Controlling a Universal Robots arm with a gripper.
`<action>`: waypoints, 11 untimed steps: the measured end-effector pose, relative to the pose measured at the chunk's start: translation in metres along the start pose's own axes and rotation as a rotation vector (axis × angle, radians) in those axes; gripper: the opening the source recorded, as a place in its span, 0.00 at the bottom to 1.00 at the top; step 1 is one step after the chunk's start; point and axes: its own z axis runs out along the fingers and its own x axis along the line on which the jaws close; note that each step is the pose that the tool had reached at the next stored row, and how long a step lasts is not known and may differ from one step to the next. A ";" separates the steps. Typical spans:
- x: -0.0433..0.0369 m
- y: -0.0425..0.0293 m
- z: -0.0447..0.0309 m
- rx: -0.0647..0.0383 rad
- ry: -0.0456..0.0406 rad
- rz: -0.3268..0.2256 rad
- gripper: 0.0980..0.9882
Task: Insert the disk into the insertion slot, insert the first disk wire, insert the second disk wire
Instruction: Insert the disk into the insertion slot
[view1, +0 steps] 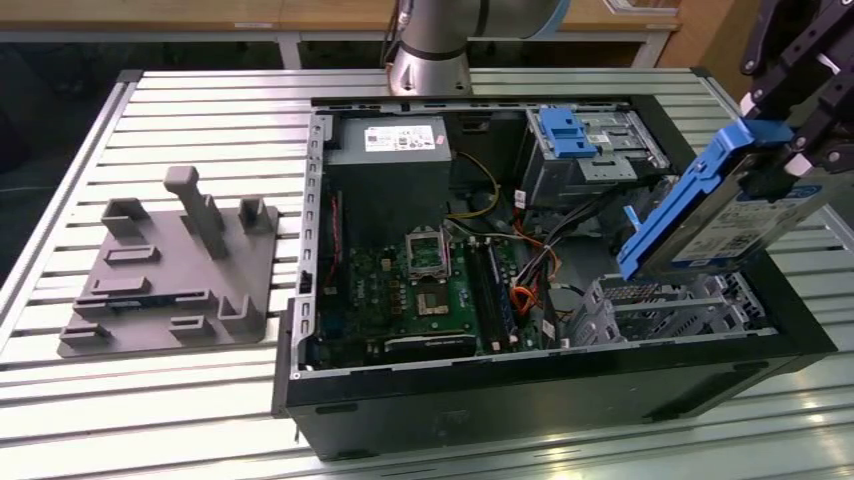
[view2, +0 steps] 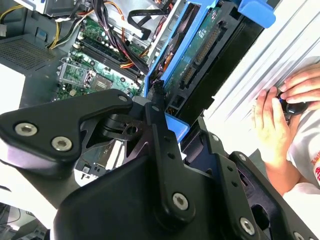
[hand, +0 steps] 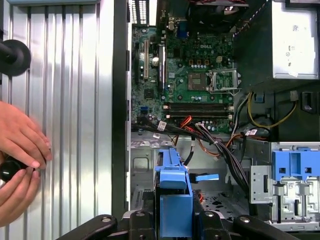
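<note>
A slatted silver metal worktop (view1: 200, 100) carries everything. On its half toward the exterior view's right lies an open black computer case (view1: 534, 400). A flat grey plastic fixture with upright posts (view1: 174, 270) sits near the worktop's edge at the exterior view's left, well apart from the case.

Inside the case, the insertion slot (view1: 667, 305), a low cage of silver perforated sheet metal, occupies the near corner at the exterior view's right. It lies beside the green motherboard (view1: 427, 290) and in front of the taller grey bay with a blue latch (view1: 587, 150).

The disk (view1: 727, 215), a flat silver-grey hard drive in a bright blue plastic frame, is not yet in the cage. It hangs tilted above it. Its long axis slants, with the lower end close over the cage's top and the upper end raised toward the exterior view's right. I cannot tell whether the lower end touches the metal.

The black gripper (view1: 798, 140) holds that upper end. In the first wrist view its fingers (hand: 205, 222) press on both sides of the blue frame. So the slot lies below the gripper, along the disk's own axis.

A person's hands (hand: 17, 165) rest over the worktop beside the case.
</note>
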 end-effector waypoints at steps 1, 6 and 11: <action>-0.0002 0.0000 0.0004 0.000 0.0000 0.000 0.30; -0.0009 -0.0001 0.0025 0.000 0.0000 -0.001 0.30; -0.0010 -0.0004 0.0048 0.000 0.0001 -0.002 0.30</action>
